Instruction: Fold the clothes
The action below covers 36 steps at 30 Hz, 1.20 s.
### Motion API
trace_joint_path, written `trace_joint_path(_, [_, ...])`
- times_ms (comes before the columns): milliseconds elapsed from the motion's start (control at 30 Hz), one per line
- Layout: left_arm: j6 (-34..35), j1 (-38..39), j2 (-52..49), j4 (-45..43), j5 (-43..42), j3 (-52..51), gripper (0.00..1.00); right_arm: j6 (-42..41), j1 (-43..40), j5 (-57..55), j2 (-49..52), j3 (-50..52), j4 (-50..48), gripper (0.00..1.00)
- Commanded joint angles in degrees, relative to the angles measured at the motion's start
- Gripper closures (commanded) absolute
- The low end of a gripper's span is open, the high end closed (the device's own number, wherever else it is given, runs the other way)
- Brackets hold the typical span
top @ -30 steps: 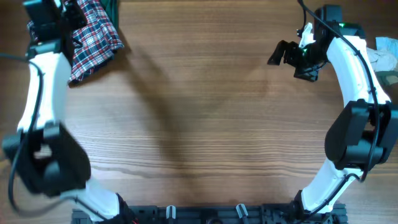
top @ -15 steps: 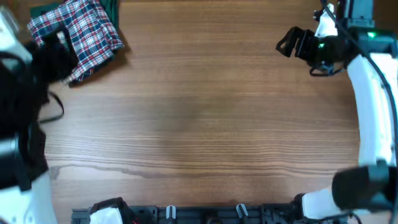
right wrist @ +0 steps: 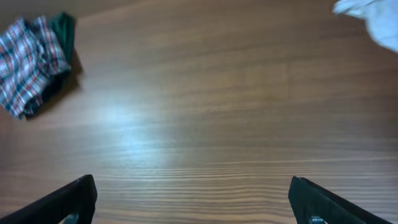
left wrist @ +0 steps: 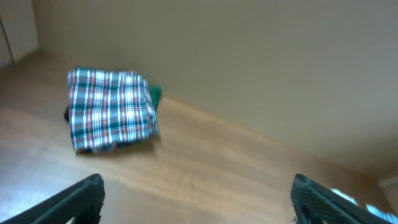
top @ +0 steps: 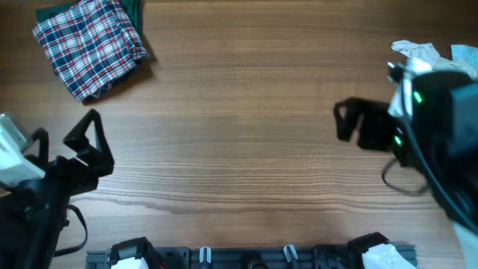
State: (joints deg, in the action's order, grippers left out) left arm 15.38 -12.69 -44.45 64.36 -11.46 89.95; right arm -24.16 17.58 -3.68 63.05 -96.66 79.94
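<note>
A folded red, white and blue plaid garment [top: 91, 46] lies at the far left corner of the wooden table, on top of a dark green folded piece [top: 134, 10]. It also shows in the left wrist view [left wrist: 111, 116] and the right wrist view [right wrist: 31, 62]. A crumpled white garment [top: 418, 54] lies at the far right edge, also in the right wrist view [right wrist: 373, 17]. My left gripper [top: 88, 143] is open and empty, raised over the near left. My right gripper [top: 349, 121] is open and empty, raised at the right.
A light blue cloth [top: 464, 58] lies beside the white garment at the right edge. A black rail [top: 246, 257] runs along the table's near edge. Bare wood [top: 239, 134] fills the middle of the table.
Both arms have pulled back toward the near side and risen. The left gripper left the plaid stack, which now lies uncovered. The right gripper moved from the far right toward the near right.
</note>
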Motion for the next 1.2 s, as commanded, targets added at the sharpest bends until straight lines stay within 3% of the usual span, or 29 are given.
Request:
trace_joint_path(0, [0.1,0.1,-0.7,1.6,-1.2,-0.2,0.00,-2.8,1.5,-5.6,-8.9,3.0,0.6,0.00])
trace_joint_path(100, [0.1,0.1,-0.7,1.7,-1.2,-0.2,0.00,-2.8,1.5,-6.7,-19.3,8.2,-1.1,0.00])
trace_joint_path(267, [0.1,0.1,-0.8,1.7,-1.1,-0.2,0.00,-3.5,1.5,-6.4,-26.8,13.3,-2.3,0.00])
trace_joint_path(1167, [0.1,0.1,-0.8,3.7,-1.2,-0.2,0.00,-4.9,1.5,-7.1,-26.5,17.4,-2.6,0.00])
